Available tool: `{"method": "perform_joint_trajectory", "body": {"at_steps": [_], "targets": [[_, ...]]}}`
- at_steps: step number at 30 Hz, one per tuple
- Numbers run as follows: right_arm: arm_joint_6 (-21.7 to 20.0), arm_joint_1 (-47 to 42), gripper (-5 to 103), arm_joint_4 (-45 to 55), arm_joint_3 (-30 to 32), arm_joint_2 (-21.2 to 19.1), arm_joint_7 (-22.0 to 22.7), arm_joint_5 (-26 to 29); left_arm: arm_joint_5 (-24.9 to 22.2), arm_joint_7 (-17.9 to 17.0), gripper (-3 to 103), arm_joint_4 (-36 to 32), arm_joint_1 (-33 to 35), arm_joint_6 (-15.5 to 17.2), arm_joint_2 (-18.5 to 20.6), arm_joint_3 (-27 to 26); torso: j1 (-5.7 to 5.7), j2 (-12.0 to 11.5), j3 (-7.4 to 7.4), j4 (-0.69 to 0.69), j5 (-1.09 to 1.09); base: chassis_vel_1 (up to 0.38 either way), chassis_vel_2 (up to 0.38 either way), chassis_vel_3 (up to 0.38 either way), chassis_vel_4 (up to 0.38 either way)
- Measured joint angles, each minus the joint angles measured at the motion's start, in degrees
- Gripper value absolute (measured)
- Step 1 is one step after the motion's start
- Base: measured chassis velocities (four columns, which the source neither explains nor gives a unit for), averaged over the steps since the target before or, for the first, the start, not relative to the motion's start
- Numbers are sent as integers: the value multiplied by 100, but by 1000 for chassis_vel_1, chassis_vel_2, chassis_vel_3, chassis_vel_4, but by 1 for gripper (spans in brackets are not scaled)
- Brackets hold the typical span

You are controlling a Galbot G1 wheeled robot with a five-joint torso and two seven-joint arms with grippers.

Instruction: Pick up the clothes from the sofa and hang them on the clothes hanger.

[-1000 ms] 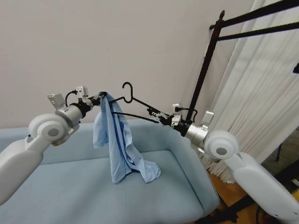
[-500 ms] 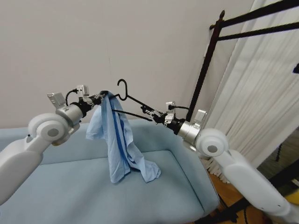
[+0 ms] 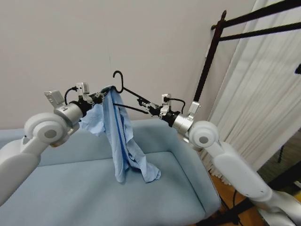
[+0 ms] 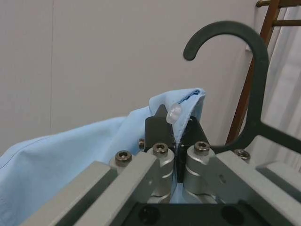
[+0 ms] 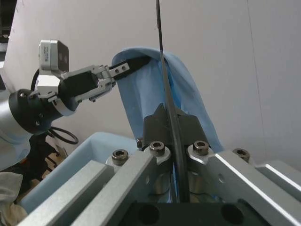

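Our left gripper point(image 3: 100, 97) pinches the blue shirt point(image 3: 120, 141) at its collar, right beside the hook of the black hanger point(image 4: 258, 84). Our right gripper point(image 3: 151, 107) clamps the hanger's arm. The shirt hangs lengthwise straight down above the sofa point(image 3: 70, 193).

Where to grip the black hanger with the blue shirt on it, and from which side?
The bare sloping arm of the thin black hanger, from the dark wooden rack side. The light blue shirt covers the other end, pinched there by the left gripper, and the hook should stay free. The right gripper is shut on that bare arm.
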Motion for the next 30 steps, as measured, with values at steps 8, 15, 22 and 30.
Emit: {"method": "perform_joint_trajectory", "body": {"at_steps": [8, 15, 22, 30], "targets": [[26, 33, 1, -110, -94, 97, 13, -88, 3, 7, 0, 2, -62, -2, -70, 10, 0, 0, 0, 1, -1, 0, 0, 0, 0], [90, 38, 1, -281, -121, 186, 13, -201, 1, 12, 0, -71, -15, -23, -21, -71, 0, 0, 0, 1, 0, 0, 0, 0, 0], [106, 188, 1, -364, 102, 217, 71, -72, 13, 16, 0, -198, 183, -48, -17, -127, 0, 0, 0, 1, 0, 0, 0, 0, 0], [103, 230, 1, -260, 286, 59, 99, 100, 86, -3, 0, -295, 359, -63, -105, -130, 0, 0, 0, 0, 0, 0, 0, 0, 0]]}}
